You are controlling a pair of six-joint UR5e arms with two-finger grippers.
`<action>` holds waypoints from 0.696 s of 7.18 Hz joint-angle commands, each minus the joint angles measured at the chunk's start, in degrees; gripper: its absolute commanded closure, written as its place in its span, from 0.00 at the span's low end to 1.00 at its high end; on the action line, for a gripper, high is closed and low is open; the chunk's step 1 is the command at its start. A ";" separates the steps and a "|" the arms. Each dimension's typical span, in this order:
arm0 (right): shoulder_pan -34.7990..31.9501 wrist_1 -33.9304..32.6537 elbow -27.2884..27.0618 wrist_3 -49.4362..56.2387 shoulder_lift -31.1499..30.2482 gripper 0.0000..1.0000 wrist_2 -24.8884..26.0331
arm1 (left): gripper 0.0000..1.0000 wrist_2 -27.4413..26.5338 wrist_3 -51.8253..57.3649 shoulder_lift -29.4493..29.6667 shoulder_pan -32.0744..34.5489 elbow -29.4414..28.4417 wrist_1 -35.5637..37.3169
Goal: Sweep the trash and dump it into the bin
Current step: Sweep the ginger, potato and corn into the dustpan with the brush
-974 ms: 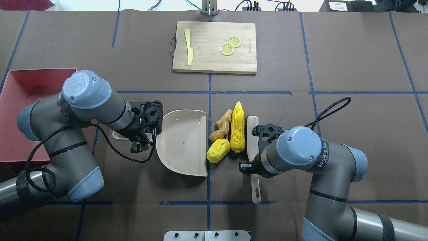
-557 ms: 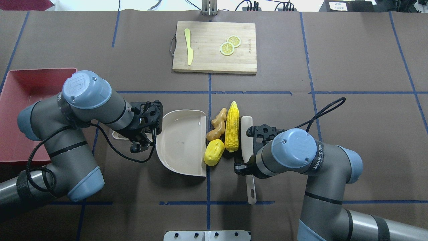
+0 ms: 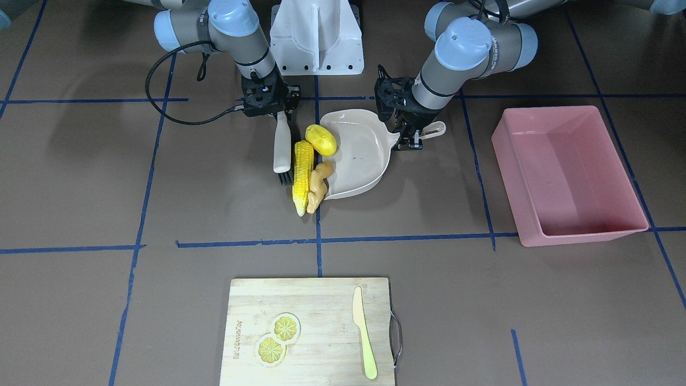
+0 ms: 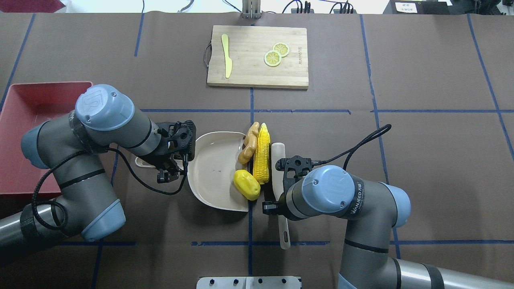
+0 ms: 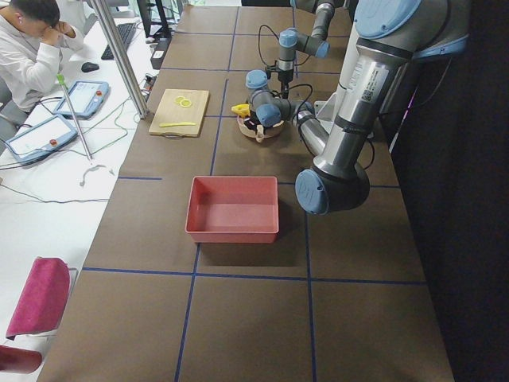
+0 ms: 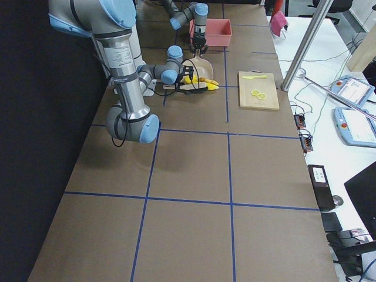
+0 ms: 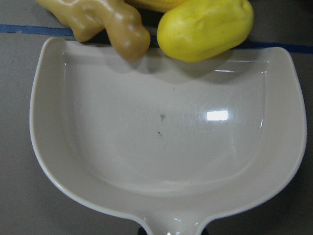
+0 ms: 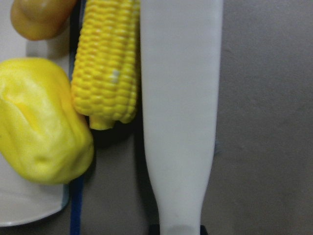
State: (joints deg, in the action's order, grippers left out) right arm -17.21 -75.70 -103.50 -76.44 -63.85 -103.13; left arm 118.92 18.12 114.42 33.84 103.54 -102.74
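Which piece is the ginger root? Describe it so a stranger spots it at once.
Find the beige dustpan in the middle of the table. Three toy foods crowd its open edge; the ginger root lies at the end farther from the robot, beside the corn cob. It alone is tan and knobby, while the corn cob and the potato are yellow.

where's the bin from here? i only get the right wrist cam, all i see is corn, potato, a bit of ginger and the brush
Observer: The bin sits far on the robot's left, apart from the dustpan. Nothing shows inside it.
Operator: is anything properly in the pan yet
Observer: Not fully. Its floor is bare. The potato and the ginger only overlap its open lip, and the corn lies on the table just outside.
Operator: and the pan is held?
Observer: Yes, the left pincer is shut on its handle.
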 commanded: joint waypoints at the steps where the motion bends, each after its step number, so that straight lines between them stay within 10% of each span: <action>1: 0.42 0.03 1.72 0.24 2.14 1.00 0.83 | 1.00 0.00 -0.01 0.01 0.00 0.00 0.00; 5: 2.62 0.12 3.47 3.14 4.78 1.00 3.90 | 1.00 0.00 -0.01 0.01 0.00 0.09 0.00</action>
State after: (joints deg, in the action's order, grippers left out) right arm -15.17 -75.66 -100.85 -74.19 -60.05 -100.02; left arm 118.95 18.11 114.43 33.84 103.55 -102.74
